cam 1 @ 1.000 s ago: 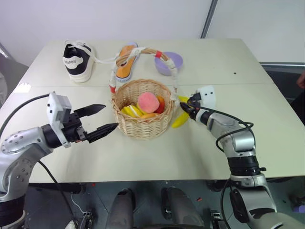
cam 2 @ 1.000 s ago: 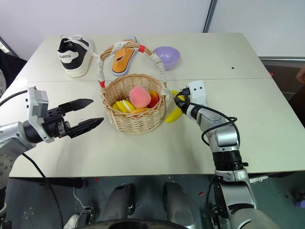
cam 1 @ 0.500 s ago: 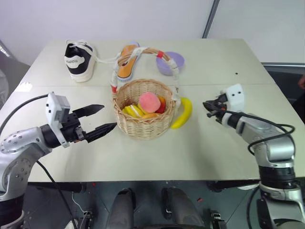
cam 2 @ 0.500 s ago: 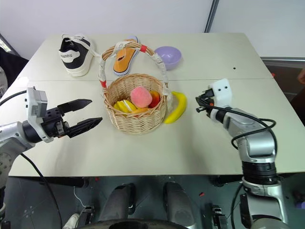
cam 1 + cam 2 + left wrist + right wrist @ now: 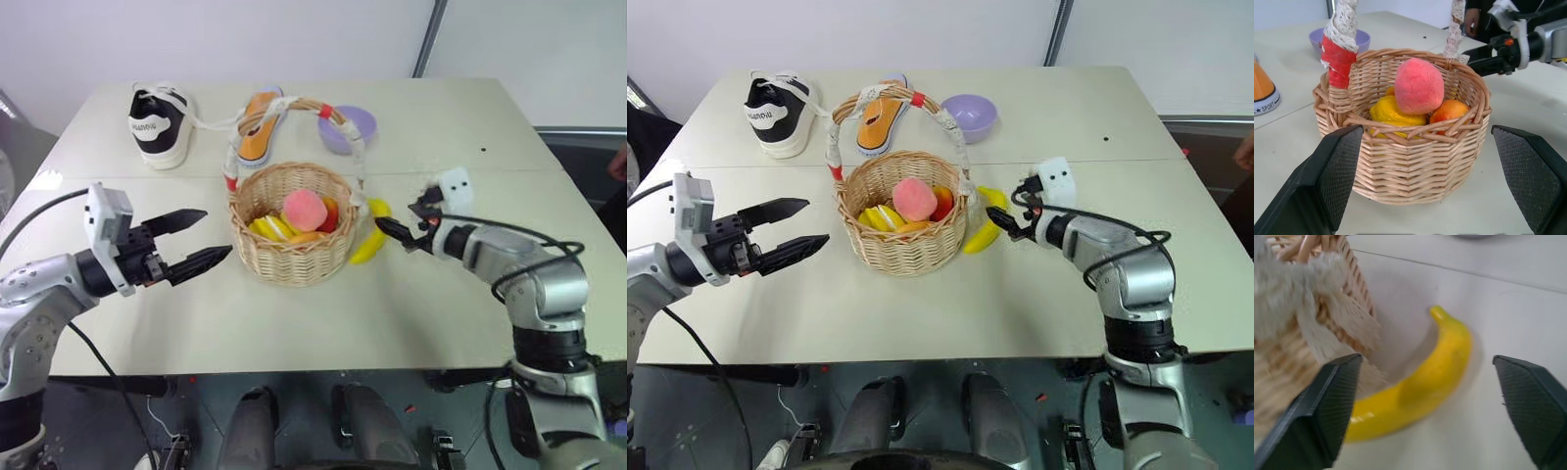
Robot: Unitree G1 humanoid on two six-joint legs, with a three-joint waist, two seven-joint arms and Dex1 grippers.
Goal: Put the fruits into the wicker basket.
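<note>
Wicker basket (image 5: 294,223): round, tan, upright at the centre of the table (image 5: 294,323); arched handle with white lace wrap and red bands rising over it.

Peach (image 5: 305,209): pink, sits highest in the basket, resting on the other fruit.

Small fruits: yellow pieces (image 5: 269,227) at the basket's 9 o'clock side, an orange one (image 5: 330,210) at the peach's 3 o'clock side, all inside the rim.

Banana (image 5: 370,235): curved, yellow, lying flat on the table at the basket's 3 o'clock, against or just beside the wicker wall; contact cannot be told. Not in the basket.

Right gripper (image 5: 397,224): at 3 o'clock of the basket, just beyond the banana, fingers spread wide and empty, aimed toward the fruit. In the right wrist view the banana (image 5: 1420,387) lies between the two parted fingers, untouched.

Left gripper (image 5: 193,241): at 9 o'clock of the basket, near it but apart, fingers spread wide and holding nothing, pointing level at the basket wall.

Sneaker (image 5: 159,125): black and white, at 11 o'clock, far edge of table.

Orange insole (image 5: 259,132): at 12 o'clock, behind the handle.

Lilac bowl (image 5: 350,128): at 1 o'clock, behind the handle.
</note>
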